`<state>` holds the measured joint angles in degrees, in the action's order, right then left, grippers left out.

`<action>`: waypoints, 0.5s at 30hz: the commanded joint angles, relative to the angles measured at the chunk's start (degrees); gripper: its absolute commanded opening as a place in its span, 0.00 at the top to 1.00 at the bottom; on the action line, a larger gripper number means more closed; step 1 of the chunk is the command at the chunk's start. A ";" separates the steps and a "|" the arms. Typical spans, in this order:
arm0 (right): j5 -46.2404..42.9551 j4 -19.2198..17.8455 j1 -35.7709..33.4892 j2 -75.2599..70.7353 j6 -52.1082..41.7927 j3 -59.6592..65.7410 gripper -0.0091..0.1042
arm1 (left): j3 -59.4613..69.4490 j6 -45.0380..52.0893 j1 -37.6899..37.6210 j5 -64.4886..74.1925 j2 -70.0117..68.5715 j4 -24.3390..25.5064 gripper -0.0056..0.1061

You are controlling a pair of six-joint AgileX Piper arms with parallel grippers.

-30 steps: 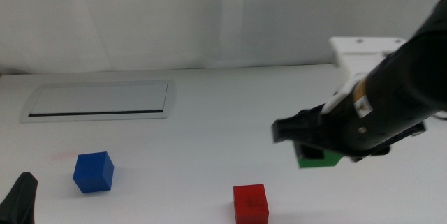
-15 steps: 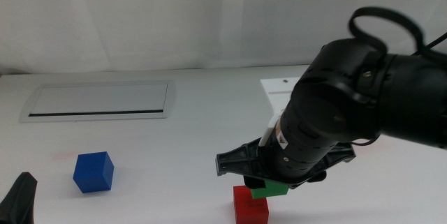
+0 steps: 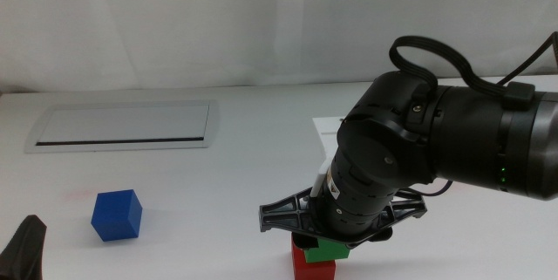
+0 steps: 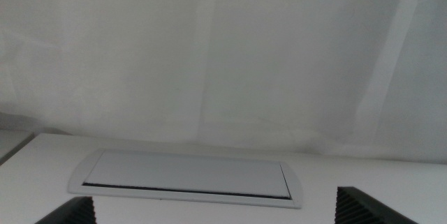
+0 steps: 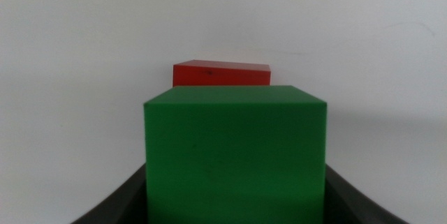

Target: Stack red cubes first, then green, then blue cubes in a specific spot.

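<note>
The green cube (image 3: 330, 249) sits clamped in the right gripper (image 3: 326, 247) at bottom centre, directly over the red cube (image 3: 312, 269). The left gripper (image 4: 209, 213), jaws spread, waits at bottom left.

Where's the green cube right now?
In the middle view the green cube is low and right of centre, held in the right gripper directly over the red cube; whether the two touch is unclear.

The right arm's dark two-jawed gripper (image 3: 324, 247) is reaching in low from the right, clamping a small matte green cube (image 5: 235, 151); the left gripper (image 3: 23, 247) is waiting bottom-left, jaws spread.
</note>
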<state>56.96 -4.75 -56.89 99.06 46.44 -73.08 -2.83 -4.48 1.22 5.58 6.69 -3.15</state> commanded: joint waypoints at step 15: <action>-2.15 -0.37 -0.22 3.88 1.30 -0.44 0.94 | 0.25 -0.08 0.04 -0.37 -0.27 -0.28 0.19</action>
<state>55.04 -4.60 -57.15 102.79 47.77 -73.08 -2.83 -4.48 1.22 5.58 6.69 -3.15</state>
